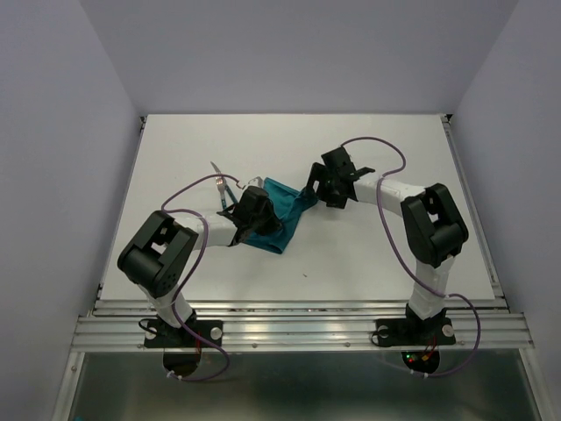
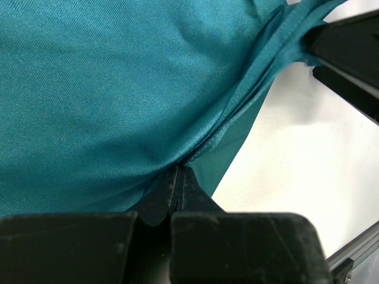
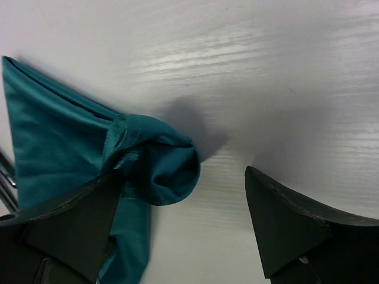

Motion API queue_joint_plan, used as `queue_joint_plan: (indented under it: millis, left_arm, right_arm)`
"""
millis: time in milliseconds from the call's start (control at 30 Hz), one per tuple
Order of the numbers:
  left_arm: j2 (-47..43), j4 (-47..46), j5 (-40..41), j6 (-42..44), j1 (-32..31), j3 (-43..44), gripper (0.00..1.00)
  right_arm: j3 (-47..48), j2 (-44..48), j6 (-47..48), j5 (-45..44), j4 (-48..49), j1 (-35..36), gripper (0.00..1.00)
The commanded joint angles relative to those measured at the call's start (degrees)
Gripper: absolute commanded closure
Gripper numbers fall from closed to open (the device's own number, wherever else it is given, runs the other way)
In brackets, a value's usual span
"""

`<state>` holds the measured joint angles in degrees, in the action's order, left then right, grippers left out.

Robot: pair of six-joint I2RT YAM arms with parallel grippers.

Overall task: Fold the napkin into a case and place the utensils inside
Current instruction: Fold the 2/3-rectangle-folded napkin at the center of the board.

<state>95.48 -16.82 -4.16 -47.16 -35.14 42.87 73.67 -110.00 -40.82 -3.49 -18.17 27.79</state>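
Lying rumpled near the middle of the tabletop (image 1: 175, 149), the napkin (image 1: 282, 203) sits between the two arms, partly folded over itself and not yet a neat case. The left jaws are pressed together, pinching a fold of the napkin right at their tips; from the left wrist view the cloth fills most of the picture, with a hemmed edge running up and away from the pinch. The right jaws are spread wide at the napkin's far right corner. One finger (image 3: 65, 231) lies against the cloth, where the corner curls into a rounded roll. The other finger (image 3: 296, 225) stands apart over bare tabletop, touching nothing. The utensils (image 1: 219, 178) lie on the tabletop just left of the napkin, close beside the left jaws. Their count is too small to tell, and whether they touch the cloth is hidden.
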Motion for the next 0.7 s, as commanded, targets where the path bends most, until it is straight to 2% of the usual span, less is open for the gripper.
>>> queue_joint_plan:
  millis: [0,233,667]
  left_arm:
    - [-1.7,-0.1,-0.1,0.9,0.2,1.9,1.0]
    - [-1.6,-0.1,-0.2,1.0,0.2,2.0,1.0]
    - [-1.9,-0.1,-0.3,1.0,0.2,2.0,1.0]
  right_arm:
    - [-0.4,2.7,-4.6,3.0,8.1,0.2,0.1]
    - [-3.4,5.5,-8.2,0.1,11.0,0.2,0.09]
    - [-0.7,1.9,-10.2,2.2,11.8,0.2,0.09]
